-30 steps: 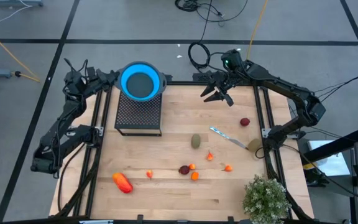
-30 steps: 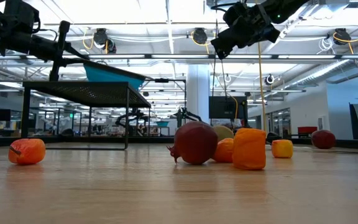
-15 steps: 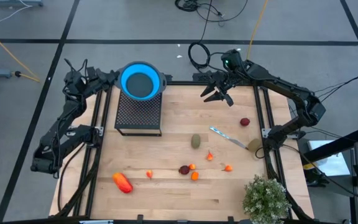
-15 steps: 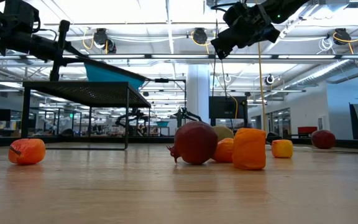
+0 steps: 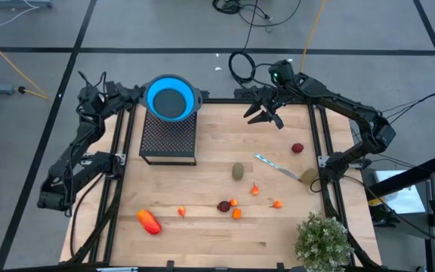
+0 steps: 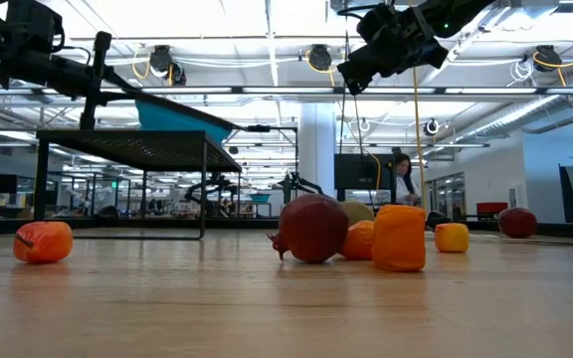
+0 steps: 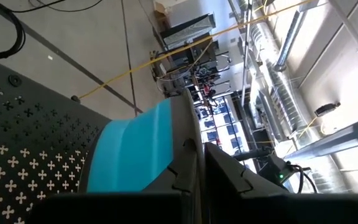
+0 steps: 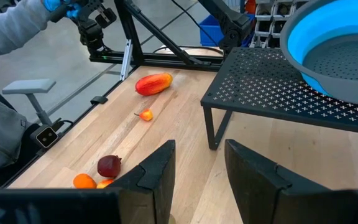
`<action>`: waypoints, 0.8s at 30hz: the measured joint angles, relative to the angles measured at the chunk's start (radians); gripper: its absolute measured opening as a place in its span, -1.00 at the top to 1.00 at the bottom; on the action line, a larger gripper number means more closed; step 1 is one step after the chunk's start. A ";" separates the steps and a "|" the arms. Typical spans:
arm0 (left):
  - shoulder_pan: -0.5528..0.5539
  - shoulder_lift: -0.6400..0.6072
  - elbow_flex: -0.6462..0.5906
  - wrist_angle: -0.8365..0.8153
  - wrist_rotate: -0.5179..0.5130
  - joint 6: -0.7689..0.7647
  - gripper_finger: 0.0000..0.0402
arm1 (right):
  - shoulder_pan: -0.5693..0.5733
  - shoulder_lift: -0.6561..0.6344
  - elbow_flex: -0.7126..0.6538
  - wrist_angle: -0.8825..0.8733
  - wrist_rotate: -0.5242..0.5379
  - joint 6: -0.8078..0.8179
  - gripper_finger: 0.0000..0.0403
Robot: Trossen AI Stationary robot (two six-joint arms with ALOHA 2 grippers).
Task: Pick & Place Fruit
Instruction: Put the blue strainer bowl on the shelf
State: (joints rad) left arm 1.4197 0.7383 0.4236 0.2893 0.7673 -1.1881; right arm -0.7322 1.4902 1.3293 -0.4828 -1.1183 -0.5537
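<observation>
While your left gripper (image 5: 139, 94) was clamped on the blue bowl's (image 5: 171, 99) rim atop the black rack (image 5: 168, 137), your right gripper (image 5: 265, 115) hung well beyond the rack, fingers apart, empty. Fruit (image 5: 228, 205) lay scattered on the table (image 5: 217, 234) beside the rack.

No readable text, label, brand, number or sign anywhere.

1. The upper left of the high view is blocked by the black perforated stand (image 5: 168, 137) carrying the blue colander (image 5: 171, 99).
2. The lower right corner is occupied by the potted plant (image 5: 322, 242).
3. Bare tabletop (image 5: 217, 128) is left at upper centre.
4. The centre-right is crossed by a thin utensil (image 5: 276, 166).
</observation>
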 joint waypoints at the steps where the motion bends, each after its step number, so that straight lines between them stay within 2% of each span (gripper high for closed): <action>1: 0.000 0.000 0.000 0.000 0.000 0.001 0.82 | 0.000 0.000 0.000 0.000 0.000 0.000 0.36; 13: 0.000 0.000 0.000 -0.001 0.002 0.005 0.13 | 0.000 0.000 0.000 0.000 0.000 0.000 0.36; 19: 0.000 0.000 0.000 -0.008 0.068 0.021 -0.05 | 0.000 0.000 0.000 0.000 0.000 0.000 0.36; 24: 0.000 0.000 0.000 -0.067 0.067 0.063 -0.12 | 0.000 0.000 0.000 0.000 -0.003 0.017 0.36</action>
State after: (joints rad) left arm 1.4200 0.7380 0.4238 0.2224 0.8346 -1.1251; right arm -0.7326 1.4902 1.3293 -0.4831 -1.1217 -0.5364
